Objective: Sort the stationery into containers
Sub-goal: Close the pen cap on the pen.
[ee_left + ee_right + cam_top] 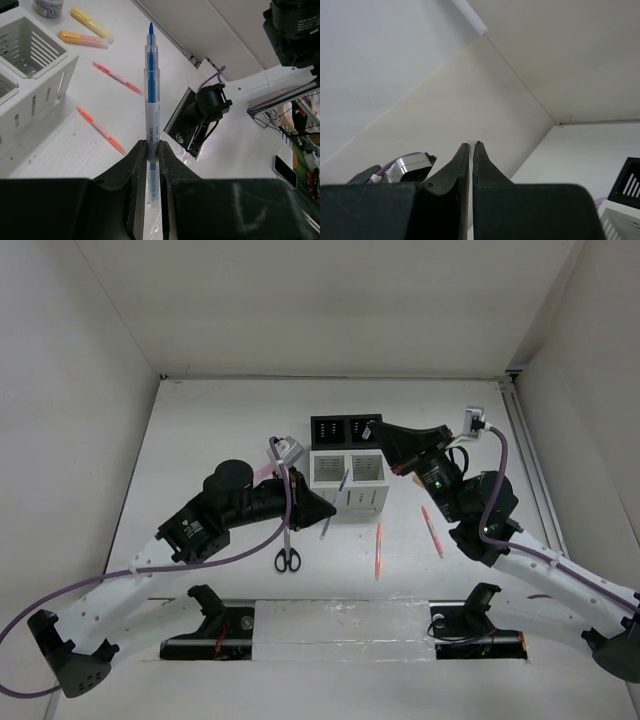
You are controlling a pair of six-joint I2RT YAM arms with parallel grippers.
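White matte table (pixel 200 440) with plain white walls on three sides and a glossy strip (pixel 340 612) along the near edge. Left arm (pixel 215 515) reaches toward the white box pair (pixel 352 502), which is joined to a black box pair (pixel 346 418) behind it. Both are plastic with square compartments and slotted walls. Right arm (pixel 490 515) bends over the black pair.

Left gripper (pixel 152 147) is clamped on a blue pen (pixel 151 85) with a clear barrel, blue core, printed lettering and the tip pointing away from the fingers. It is held just off the near corner of the white box.

Right gripper (pixel 471 145) has its jaws closed on a small clear pen cap. Its own camera sees mostly wall and a ceiling corner, plus a sliver of the black box at lower right.

Scissors (pixel 287 558) with black handles lie flat on the table left of the white box. Two thin pens lie loose in front of the boxes, well apart — an orange pen (pixel 378 550) and a red pen (pixel 432 530).

Only the left wrist view shows what the right arm covers from above: a stubby yellow highlighter (pixel 91 24) and an orange highlighter (pixel 82 38) side by side, with a small round roll (pixel 47 6) cut off by the frame edge.
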